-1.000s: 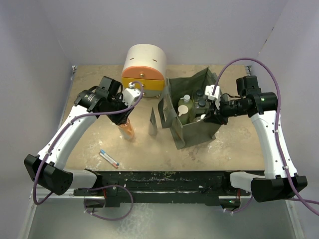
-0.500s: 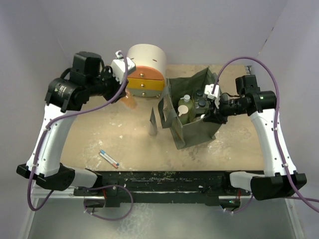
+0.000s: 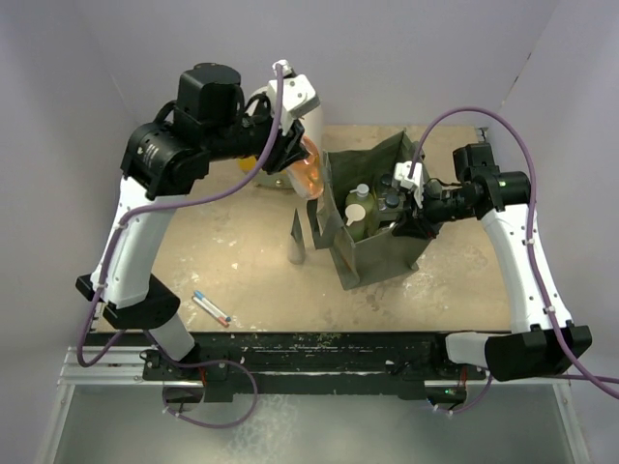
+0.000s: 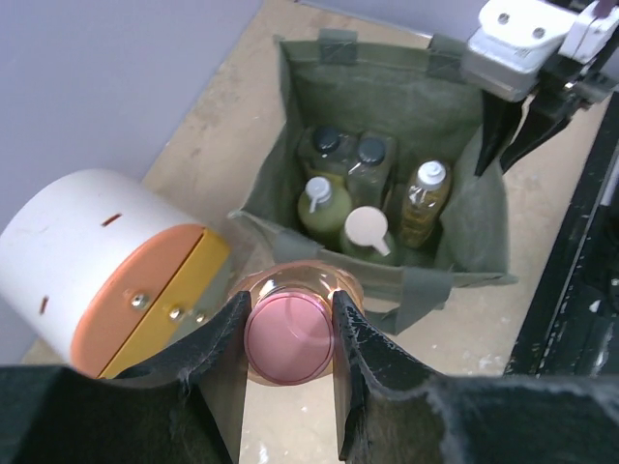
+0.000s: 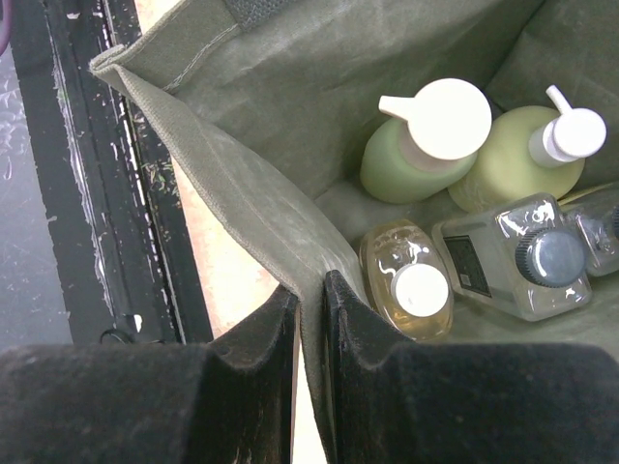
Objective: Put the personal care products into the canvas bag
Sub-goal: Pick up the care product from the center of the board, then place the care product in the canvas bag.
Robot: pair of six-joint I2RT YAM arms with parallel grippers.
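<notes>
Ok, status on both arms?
Left gripper shut on orange bottle, raised beside canvas bag. Right gripper shut on bag wall, mouth open. Opening unobstructed.

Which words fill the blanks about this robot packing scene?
The left hand grips the orange plastic bottle whose round cap is ____.
The olive-green canvas bag holds ____ bottles.
The right hand pinches the fabric wall of the ____.
Missing words: pink; five; bag.
</notes>
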